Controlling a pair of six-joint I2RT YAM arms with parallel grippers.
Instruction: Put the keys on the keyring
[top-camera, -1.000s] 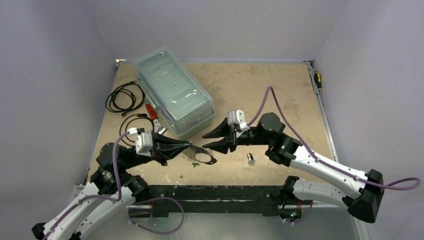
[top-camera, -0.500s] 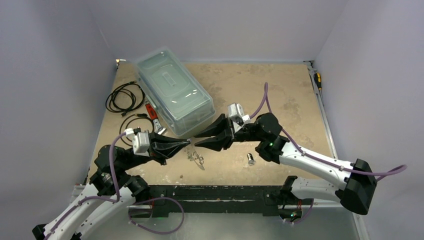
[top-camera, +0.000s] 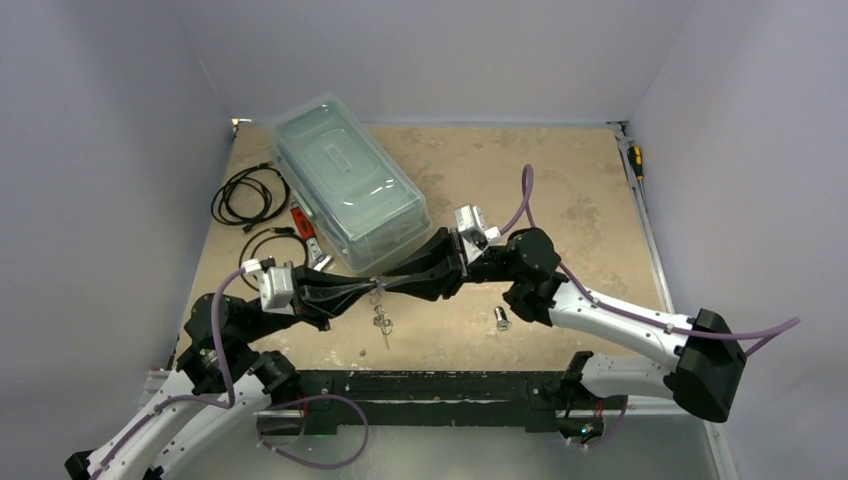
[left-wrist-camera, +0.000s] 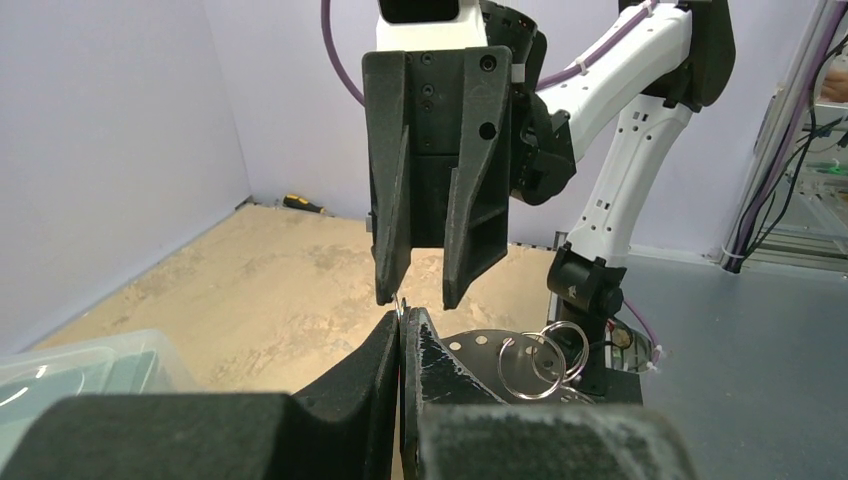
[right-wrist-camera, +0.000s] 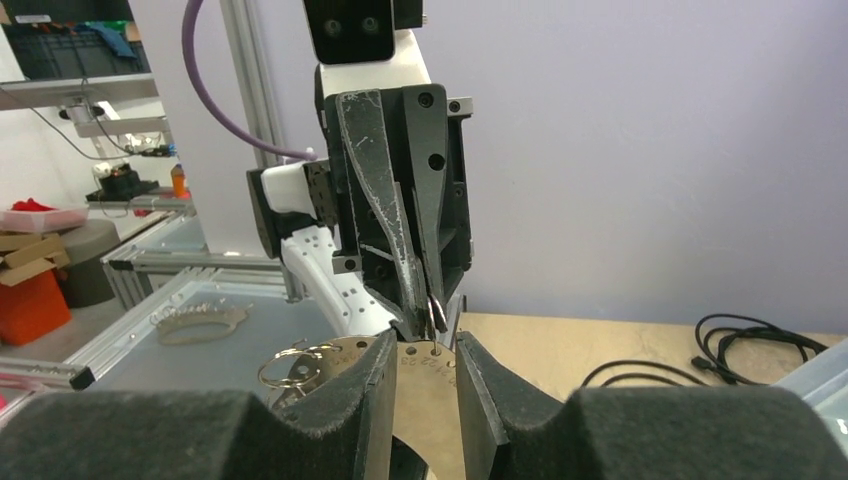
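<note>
The keyring is a pale perforated band held up off the table between the two arms. My left gripper is shut on a small ring at its edge, and two loose metal rings hang off the band. My right gripper faces it tip to tip. Its fingers stand apart at the small ring. From above, the left gripper and right gripper meet, with small metal pieces dangling below. One small silver metal piece lies on the table.
A clear lidded plastic box stands behind the grippers. Coiled black cables and a small red item lie at the left. A screwdriver rests at the right edge.
The left gripper has lifted the keyring off the table. The right gripper has moved left to meet it, and its jaws have narrowed near the small ring.
</note>
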